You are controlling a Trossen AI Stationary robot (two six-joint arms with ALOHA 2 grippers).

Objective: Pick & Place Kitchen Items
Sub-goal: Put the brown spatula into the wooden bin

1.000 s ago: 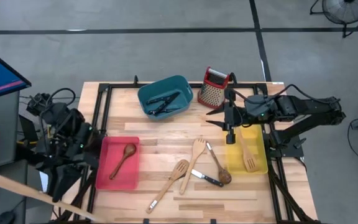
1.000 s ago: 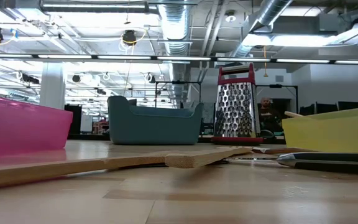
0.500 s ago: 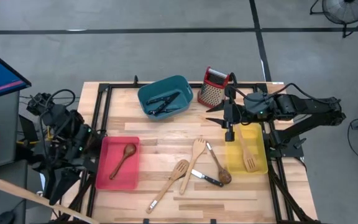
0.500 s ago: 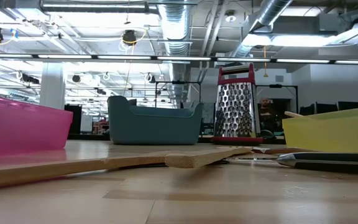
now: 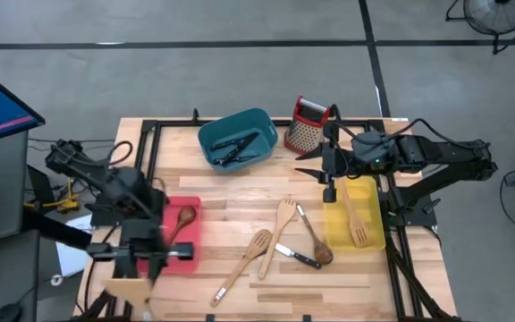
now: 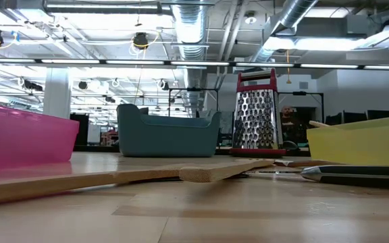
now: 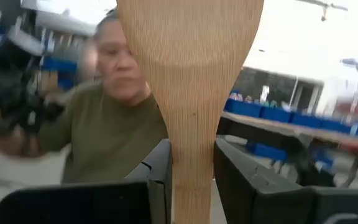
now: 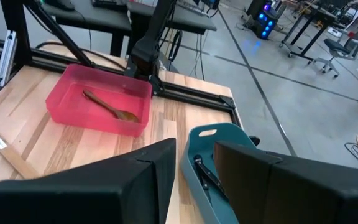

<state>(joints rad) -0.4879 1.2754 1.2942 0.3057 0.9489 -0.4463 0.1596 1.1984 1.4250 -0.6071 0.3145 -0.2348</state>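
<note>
The left gripper [image 7: 191, 180] is clamping a pale wooden spatula [image 7: 190, 81], its long axis running straight out between the fingers, beside the red bin [image 5: 179, 234]. The right gripper [image 5: 330, 194], fingers parted and empty, is hovering by the yellow bin [image 5: 371, 234].

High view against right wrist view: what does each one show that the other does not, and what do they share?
Only the high view shows the grater, the yellow bin and the left claw shut on a pale spatula. Only the right wrist view shows a wheeled chair on the floor beyond the table. Both show the red bin holding a dark spoon and the teal bin holding black tools.
</note>
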